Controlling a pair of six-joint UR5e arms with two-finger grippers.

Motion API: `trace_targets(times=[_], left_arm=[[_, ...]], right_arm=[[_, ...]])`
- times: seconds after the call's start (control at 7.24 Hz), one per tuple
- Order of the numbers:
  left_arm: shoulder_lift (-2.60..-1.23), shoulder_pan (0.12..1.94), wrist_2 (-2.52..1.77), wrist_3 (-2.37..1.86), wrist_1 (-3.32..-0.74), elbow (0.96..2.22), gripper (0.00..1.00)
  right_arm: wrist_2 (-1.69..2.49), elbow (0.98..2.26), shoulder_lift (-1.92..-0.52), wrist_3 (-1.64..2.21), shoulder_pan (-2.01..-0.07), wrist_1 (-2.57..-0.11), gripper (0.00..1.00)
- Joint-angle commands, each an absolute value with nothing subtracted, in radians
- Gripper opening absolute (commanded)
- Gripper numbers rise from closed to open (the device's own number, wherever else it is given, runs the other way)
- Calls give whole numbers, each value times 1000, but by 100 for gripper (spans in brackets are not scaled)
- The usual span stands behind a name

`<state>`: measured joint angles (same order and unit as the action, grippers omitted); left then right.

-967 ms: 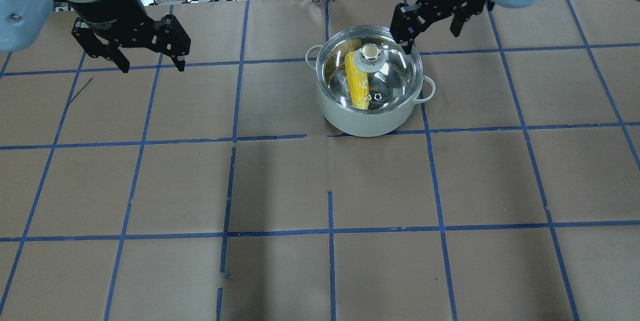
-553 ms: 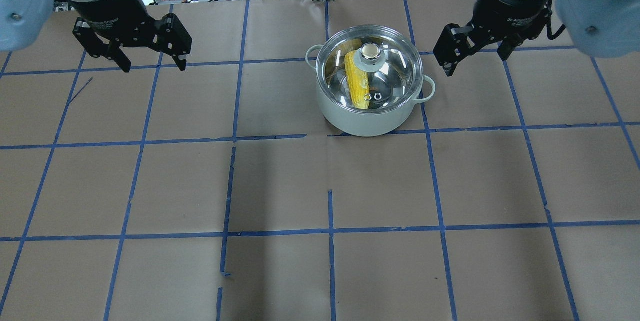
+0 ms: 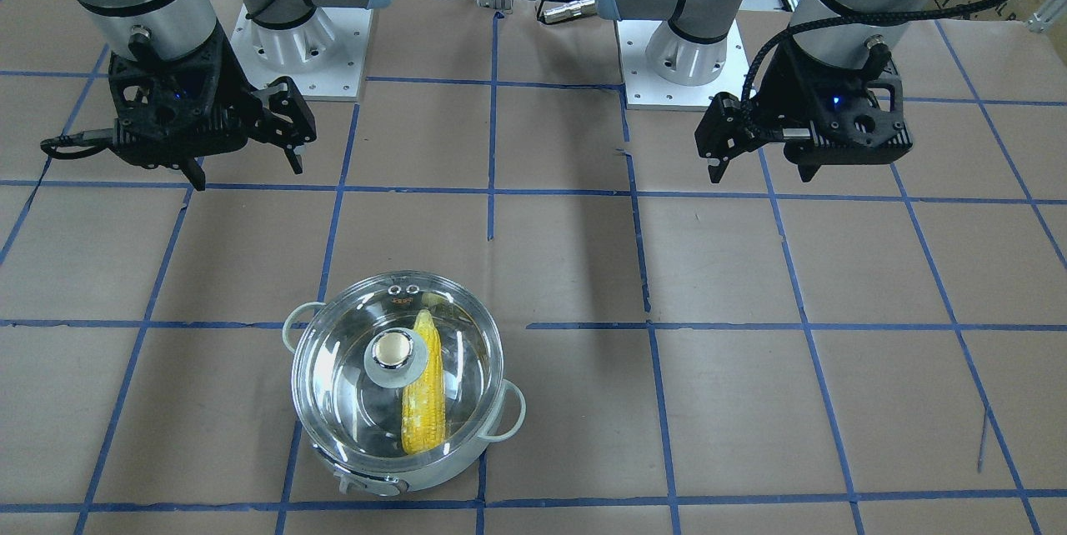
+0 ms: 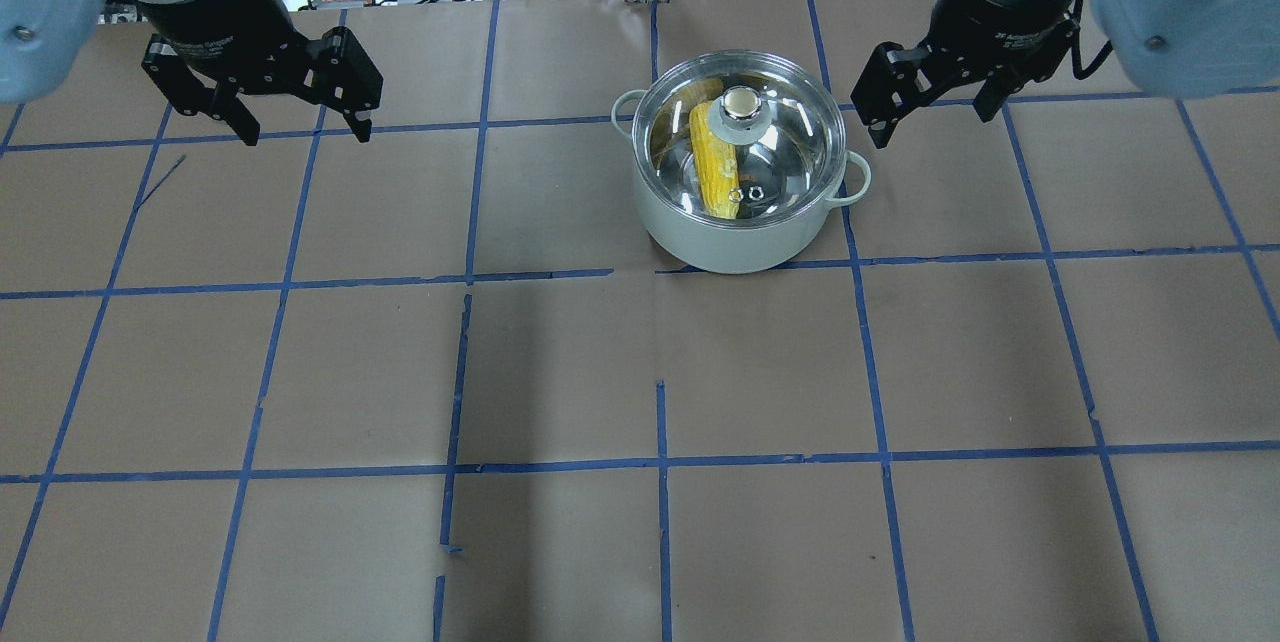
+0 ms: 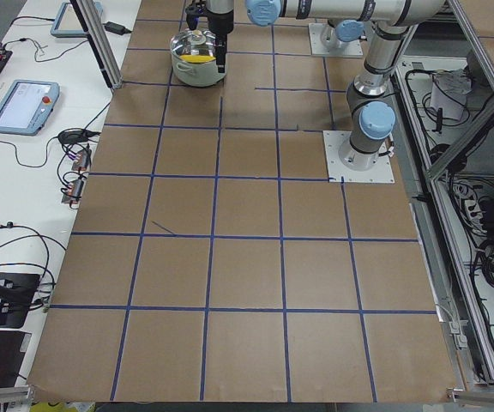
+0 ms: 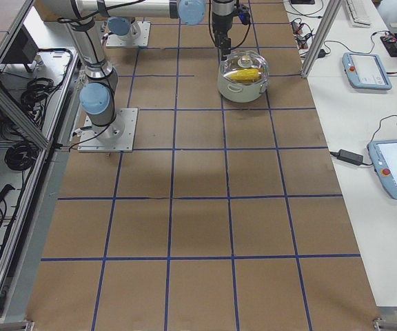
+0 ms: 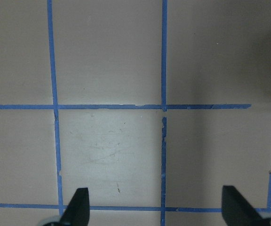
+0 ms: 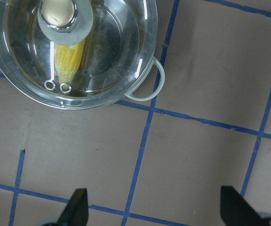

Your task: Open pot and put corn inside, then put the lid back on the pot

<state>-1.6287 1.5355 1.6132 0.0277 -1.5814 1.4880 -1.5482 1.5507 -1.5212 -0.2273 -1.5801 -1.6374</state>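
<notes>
Yellow tapered corn lying inside white-bodied steel pot, under seated clear glass lid, on brown desk. Near the pot, right gripper, jaws released, empty. Well apart from the pot, left gripper, jaws released too.

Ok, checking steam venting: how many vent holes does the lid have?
2, side by side at the lid edge nearest the robot: one hole, the other hole.
</notes>
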Motion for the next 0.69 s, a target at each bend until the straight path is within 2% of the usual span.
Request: trace_targets(times=[0.0, 0.55], left_arm=[[-1628, 1536, 1614, 28, -1583, 1489, 100], [-1628, 1536, 1614, 28, -1583, 1489, 100]], right_arm=[[-1539, 1548, -1513, -227, -1580, -1638, 100], [-1537, 1545, -1497, -227, -1580, -1661, 100]])
